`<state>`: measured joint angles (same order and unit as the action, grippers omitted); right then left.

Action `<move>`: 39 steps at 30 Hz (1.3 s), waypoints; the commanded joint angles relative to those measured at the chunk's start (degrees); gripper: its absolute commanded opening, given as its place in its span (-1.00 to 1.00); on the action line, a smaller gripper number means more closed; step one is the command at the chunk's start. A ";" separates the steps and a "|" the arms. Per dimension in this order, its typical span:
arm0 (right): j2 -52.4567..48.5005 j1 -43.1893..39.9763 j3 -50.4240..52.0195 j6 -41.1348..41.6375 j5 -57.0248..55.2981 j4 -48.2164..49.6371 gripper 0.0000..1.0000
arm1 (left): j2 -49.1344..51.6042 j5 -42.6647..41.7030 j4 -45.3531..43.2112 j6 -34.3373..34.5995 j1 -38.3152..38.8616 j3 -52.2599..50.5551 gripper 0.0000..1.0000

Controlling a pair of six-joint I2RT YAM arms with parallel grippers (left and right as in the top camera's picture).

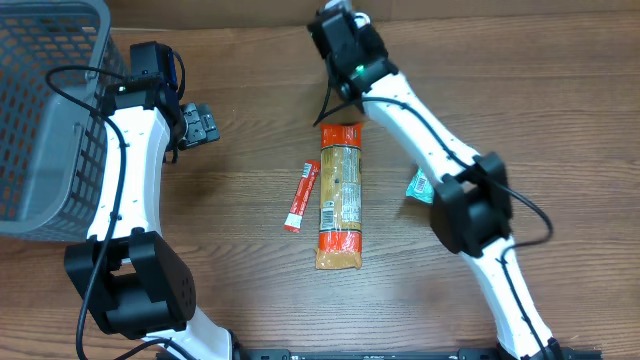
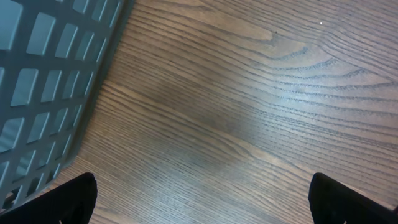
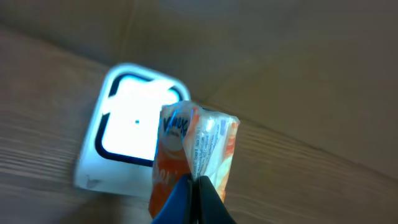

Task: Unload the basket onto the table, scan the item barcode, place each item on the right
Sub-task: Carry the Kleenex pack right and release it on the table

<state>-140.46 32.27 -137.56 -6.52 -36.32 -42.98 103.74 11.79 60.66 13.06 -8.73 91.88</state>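
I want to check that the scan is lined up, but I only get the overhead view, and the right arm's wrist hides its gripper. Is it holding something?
Observer: Yes. In the right wrist view, the right gripper is shut on an orange and white packet.
Operator: Is the scanner near it?
Observer: A white scanner with a lit window sits just behind the packet. The packet's left edge overlaps it.
Operator: And the left gripper?
Observer: The left gripper is open with nothing between its fingers. Below it is only bare table, with the basket beside it.
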 commanded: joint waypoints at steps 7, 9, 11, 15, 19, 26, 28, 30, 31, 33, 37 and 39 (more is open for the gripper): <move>27.56 -6.19 -1.33 19.17 10.16 -28.15 -0.93 | -0.46 -0.26 -0.02 -0.63 -0.13 1.01 0.99; 29.09 -9.73 -1.33 21.68 14.23 -35.12 -0.93 | -0.46 -0.28 -0.02 -0.63 -0.13 1.01 0.99; 29.33 -13.97 -1.31 22.01 18.53 -41.97 -0.93 | -0.46 -0.26 -0.02 -0.63 -0.13 1.01 1.00; 28.81 -24.17 2.54 21.99 27.04 -51.93 -0.93 | -0.46 -0.26 -0.02 -0.63 -0.13 1.01 0.99; 28.81 -32.41 11.78 22.01 28.74 -53.92 -0.93 | -0.46 -0.28 -0.02 -0.63 -0.13 1.01 1.00; 28.81 -40.46 31.85 21.97 29.31 -45.75 -0.92 | -0.46 -0.28 -0.02 -0.63 -0.13 1.01 0.99; 28.81 -41.07 37.13 21.70 30.21 -41.20 -0.93 | -0.46 -0.28 -0.02 -0.63 -0.13 1.01 1.00; 28.81 -41.13 41.83 21.73 30.71 -36.83 -0.93 | -0.46 -0.26 -0.02 -0.63 -0.13 1.01 0.99; 28.81 -41.13 43.87 21.66 31.41 -34.49 -0.93 | -0.46 -0.28 -0.02 -0.63 -0.13 1.01 0.99; 28.81 -41.13 46.60 21.55 32.00 -30.88 -0.93 | -0.46 -0.28 -0.02 -0.63 -0.13 1.01 1.00; 28.81 -41.13 50.69 21.53 31.95 -25.40 -0.93 | -0.46 -0.28 -0.02 -0.63 -0.13 1.01 1.00; 28.81 -41.13 51.89 21.55 31.95 -24.74 -0.93 | -0.46 -0.26 -0.02 -0.63 -0.13 1.01 1.00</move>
<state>-112.16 -9.02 -87.42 15.00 -4.84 -68.64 103.74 11.79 60.64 13.06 -8.73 91.88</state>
